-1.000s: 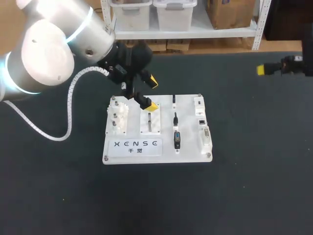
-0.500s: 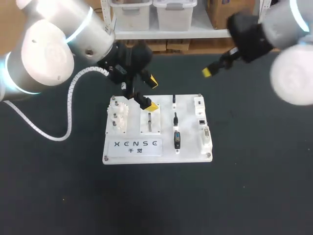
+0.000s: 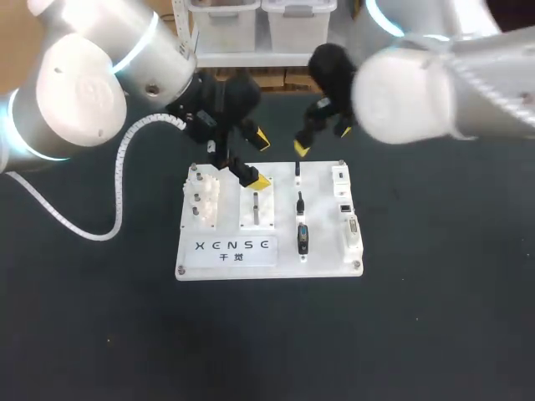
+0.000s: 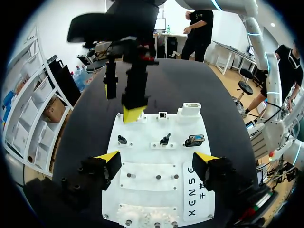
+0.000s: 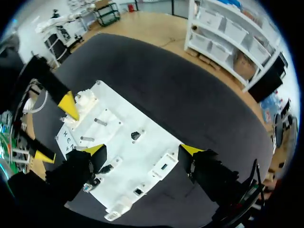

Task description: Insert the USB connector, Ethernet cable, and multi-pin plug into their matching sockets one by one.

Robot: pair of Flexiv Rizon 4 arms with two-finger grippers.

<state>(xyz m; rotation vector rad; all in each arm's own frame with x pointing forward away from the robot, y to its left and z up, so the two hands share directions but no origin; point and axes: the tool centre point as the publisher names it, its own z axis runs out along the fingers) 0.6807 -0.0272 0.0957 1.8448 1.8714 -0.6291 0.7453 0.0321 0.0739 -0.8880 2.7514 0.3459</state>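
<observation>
The white board (image 3: 267,251) carries three black plugs in a column: the USB connector (image 3: 298,171), the Ethernet cable plug (image 3: 299,201) and the multi-pin plug (image 3: 303,238). Their sockets (image 3: 344,205) line the board's right edge. My left gripper (image 3: 255,160) hangs open over the board's back left part, holding nothing; in its wrist view the open gripper (image 4: 156,159) looks down at the plugs (image 4: 165,139). My right gripper (image 3: 322,138) is open above the board's back edge, near the USB connector (image 5: 135,136). Nothing lies between its yellow fingertips (image 5: 95,149).
Grey pegs (image 3: 201,200) stand on the board's left side, and two grey pins (image 3: 256,207) lie beside them. The two grippers hang close together over the board's back half. Dark tabletop (image 3: 267,334) surrounds the board.
My right arm has swung in from the far right to above the board's back edge. The left arm and the plugs have not moved.
</observation>
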